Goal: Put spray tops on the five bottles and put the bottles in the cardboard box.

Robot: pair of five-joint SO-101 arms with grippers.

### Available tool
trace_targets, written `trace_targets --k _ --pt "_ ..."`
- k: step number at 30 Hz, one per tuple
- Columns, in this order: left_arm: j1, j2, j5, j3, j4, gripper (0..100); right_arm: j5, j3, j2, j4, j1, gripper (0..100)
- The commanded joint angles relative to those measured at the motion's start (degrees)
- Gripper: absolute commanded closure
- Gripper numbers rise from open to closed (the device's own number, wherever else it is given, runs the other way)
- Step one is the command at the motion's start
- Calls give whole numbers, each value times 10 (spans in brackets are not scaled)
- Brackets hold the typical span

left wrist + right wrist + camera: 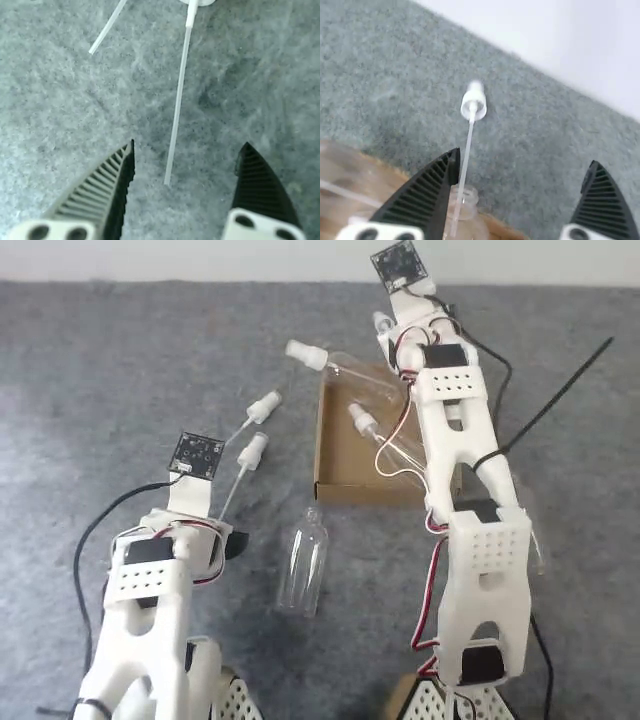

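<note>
My left gripper [188, 145] hangs open just above the carpet, with the thin tube of a loose spray top [178, 107] lying between its fingers. That spray top [252, 450] and a second one [263, 405] lie left of the cardboard box [318, 440]. An uncapped clear bottle [303, 560] lies in front of the box. Two capped bottles rest in the box, one top [305, 355] sticking out over the far corner, the other [362, 420] inside. My right gripper [525, 156] is open over the box's far edge, above a spray top [472, 105] whose tube runs into a bottle neck [462, 200].
Grey carpet covers the whole table. The right arm [455, 430] stretches over the right side of the box and hides part of it. Cables trail beside both arms. A white wall runs along the far edge.
</note>
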Motion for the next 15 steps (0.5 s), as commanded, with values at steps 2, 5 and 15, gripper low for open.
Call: trace_targets --k 2,5,15 --pt "2 -18 -6 -4 -13 693 -5 -46 0 -7 -5 666" --pt "2 -18 -6 -4 -13 693 -5 -46 7 -7 -5 666" --pt "1 -19 -6 -4 -13 693 14 -37 23 -7 -4 667"
